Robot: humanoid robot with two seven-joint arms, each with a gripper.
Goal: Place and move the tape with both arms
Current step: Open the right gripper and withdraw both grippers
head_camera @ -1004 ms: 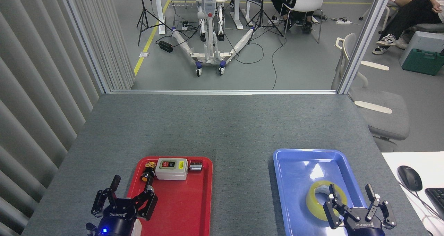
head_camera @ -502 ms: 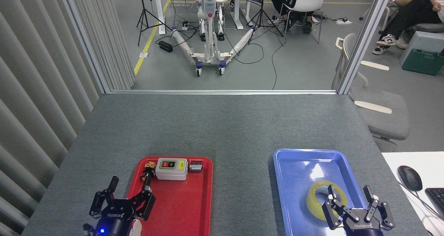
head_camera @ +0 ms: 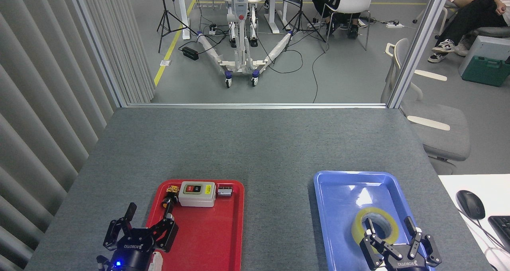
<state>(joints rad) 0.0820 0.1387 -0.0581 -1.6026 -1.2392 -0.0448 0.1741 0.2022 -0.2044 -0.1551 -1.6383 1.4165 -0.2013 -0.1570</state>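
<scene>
The tape (head_camera: pixel 357 228), a yellow translucent roll, lies flat in the blue tray (head_camera: pixel 323 183) at the lower right of the head view. My right gripper (head_camera: pixel 389 223) is open over the roll's near right side. One of its fingers (head_camera: pixel 369 228) is over the core hole, and the other stands just outside the roll's right edge. The outer one does not touch the roll; whether the one at the hole touches it I cannot tell. At the lower left my left gripper (head_camera: pixel 151 218) is open with nothing between its fingers, over the left rim of the red tray (head_camera: pixel 211 239).
The red tray holds a grey switch box (head_camera: pixel 196 194), a small metal part (head_camera: pixel 224 191) and a black-and-yellow part (head_camera: pixel 169 198) along its far edge. A white desk with a mouse (head_camera: pixel 470 204) and a keyboard (head_camera: pixel 503 225) adjoins the table's right side.
My right gripper has drawn back toward me and shifted left, so one finger now shows above the tape's hole. The left gripper has barely moved.
</scene>
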